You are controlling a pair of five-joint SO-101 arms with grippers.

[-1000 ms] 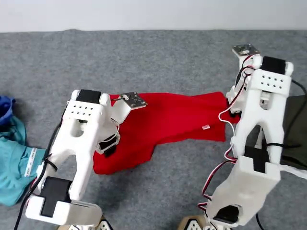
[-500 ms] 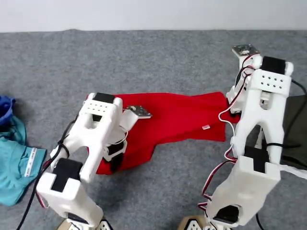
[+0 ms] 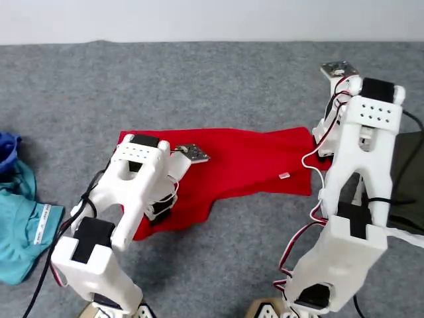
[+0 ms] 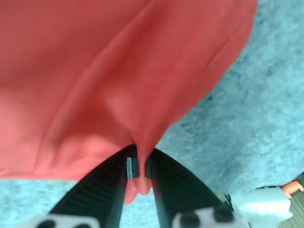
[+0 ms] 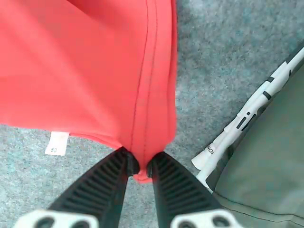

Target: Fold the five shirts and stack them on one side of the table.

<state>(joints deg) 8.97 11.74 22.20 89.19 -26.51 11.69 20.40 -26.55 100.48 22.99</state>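
Red shirt lies mid-bench, stretched sideways between your two arms. Its body is flat and its left end is bunched; I'd call it mid-fold at best, with no clean rectangle yet.

Left claw is pinching a raised ridge of red fabric at the shirt's left end. Right claw is pinching the stitched hem at the opposite end.

Around it, a teal shirt and a blue garment sit crumpled at the left edge of the bench. A dark green garment lies just beside the right claw, unfolded as far as I can see.

My read: there's no folded stack anywhere. You're on the first shirt or close to it, and almost all of the task is left.
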